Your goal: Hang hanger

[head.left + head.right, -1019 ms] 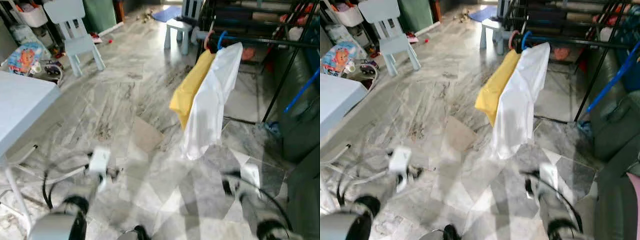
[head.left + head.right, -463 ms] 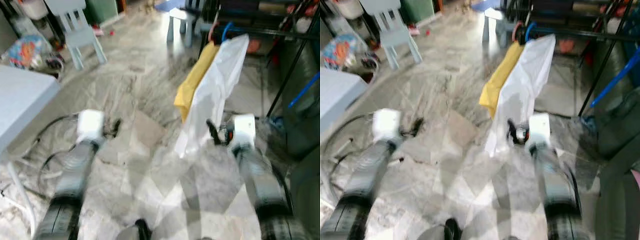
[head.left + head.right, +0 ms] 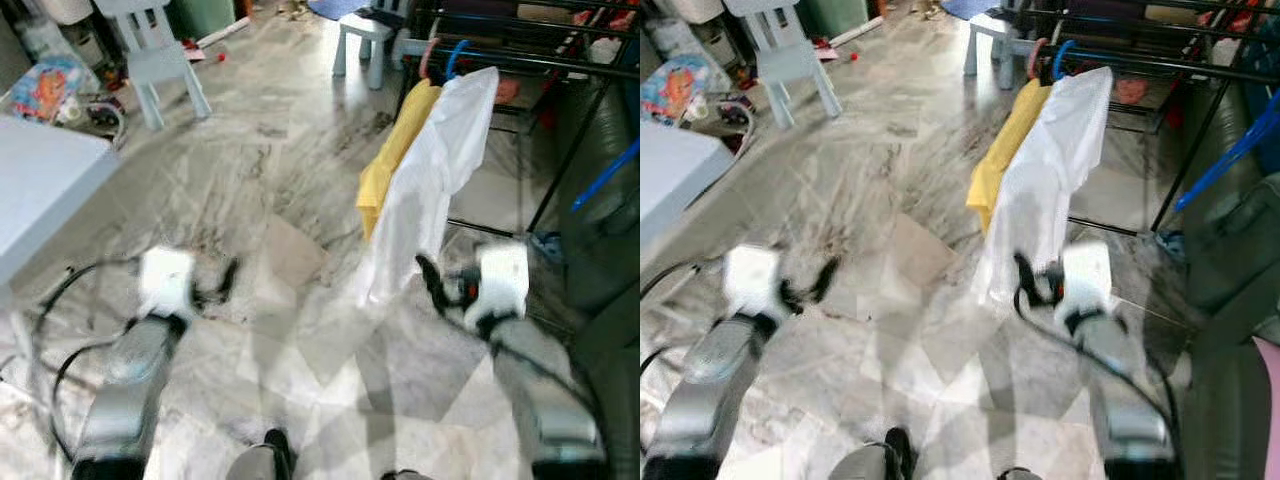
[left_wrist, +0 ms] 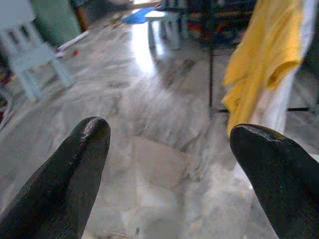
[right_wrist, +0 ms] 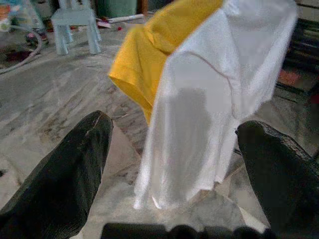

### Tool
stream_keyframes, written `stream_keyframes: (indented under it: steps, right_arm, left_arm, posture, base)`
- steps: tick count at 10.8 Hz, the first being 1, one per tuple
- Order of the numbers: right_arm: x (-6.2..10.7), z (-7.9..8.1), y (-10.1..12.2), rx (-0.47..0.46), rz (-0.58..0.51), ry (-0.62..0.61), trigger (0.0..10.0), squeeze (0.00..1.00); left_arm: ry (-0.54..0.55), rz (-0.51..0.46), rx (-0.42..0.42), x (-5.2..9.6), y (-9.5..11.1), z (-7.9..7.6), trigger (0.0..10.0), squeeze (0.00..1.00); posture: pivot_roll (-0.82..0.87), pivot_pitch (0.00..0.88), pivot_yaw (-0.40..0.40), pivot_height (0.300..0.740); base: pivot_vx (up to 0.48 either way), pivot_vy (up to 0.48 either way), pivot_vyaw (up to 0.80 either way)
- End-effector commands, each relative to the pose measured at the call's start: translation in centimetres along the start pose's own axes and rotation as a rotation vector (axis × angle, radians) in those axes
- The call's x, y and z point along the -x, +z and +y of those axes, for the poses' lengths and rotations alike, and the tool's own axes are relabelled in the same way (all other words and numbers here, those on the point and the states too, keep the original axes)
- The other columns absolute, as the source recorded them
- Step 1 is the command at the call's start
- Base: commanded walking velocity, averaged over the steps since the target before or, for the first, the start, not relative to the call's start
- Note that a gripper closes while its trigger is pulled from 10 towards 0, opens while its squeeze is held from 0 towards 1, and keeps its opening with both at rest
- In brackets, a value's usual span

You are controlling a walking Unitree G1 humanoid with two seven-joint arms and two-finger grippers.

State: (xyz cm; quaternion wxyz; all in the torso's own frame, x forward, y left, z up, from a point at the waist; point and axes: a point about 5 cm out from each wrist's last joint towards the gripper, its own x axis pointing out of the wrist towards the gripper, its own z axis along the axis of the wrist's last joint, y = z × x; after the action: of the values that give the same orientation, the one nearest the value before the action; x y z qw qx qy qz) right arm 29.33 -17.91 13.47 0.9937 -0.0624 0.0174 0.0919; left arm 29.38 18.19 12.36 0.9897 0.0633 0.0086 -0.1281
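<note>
A white shirt (image 3: 430, 190) hangs from a blue hanger hook (image 3: 455, 55) on the black rail (image 3: 560, 65) of a clothes rack. Beside it a yellow shirt (image 3: 392, 165) hangs from a pink hook (image 3: 428, 62). My right gripper (image 3: 428, 278) is held out in front of me, open and empty, close to the white shirt's lower hem (image 5: 199, 164). My left gripper (image 3: 222, 278) is raised over the marble floor to the left, also open and empty, with the yellow shirt (image 4: 264, 55) off to its side.
A white table (image 3: 40, 190) stands at my left, with cables (image 3: 70, 300) from my left arm looping near it. A pale blue child's chair (image 3: 155, 55) and stool (image 3: 365, 40) stand farther back. A dark sofa (image 3: 600, 250) and a blue rod (image 3: 605, 180) are at the right.
Both arms have come up from low at my sides and reach forward. The right gripper now sits near the white shirt's hem. The view has shifted slightly.
</note>
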Motion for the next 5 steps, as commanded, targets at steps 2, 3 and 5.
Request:
stream_keyframes:
  steps: [2, 3, 5]
  right_arm:
    - [0.8, 1.0, 1.0, 0.031, -0.011, 0.070, 10.0, 0.00]
    - [2.1, 1.8, 1.0, 0.016, -0.016, 0.051, 10.0, 0.00]
    - [2.9, 2.2, 1.1, -0.025, -0.019, 0.009, 10.0, 0.00]
  left_arm:
    - [0.013, -0.015, 0.015, 0.1, 1.0, -0.4, 10.0, 0.00]
    - [0.102, -0.030, 0.072, 1.3, 0.8, -0.8, 10.0, 0.00]
    - [0.088, -0.007, 0.075, 2.9, -0.1, -1.4, 10.0, 0.00]
  posture:
    - [-0.09, 0.167, 0.103, 0.740]
    - [-0.11, 0.178, 0.122, 0.740]
    - [-0.12, 0.203, 0.093, 0.740]
  base:
    - [0.000, 0.000, 0.00]
    - [0.000, 0.000, 0.00]
    - [0.000, 0.000, 0.00]
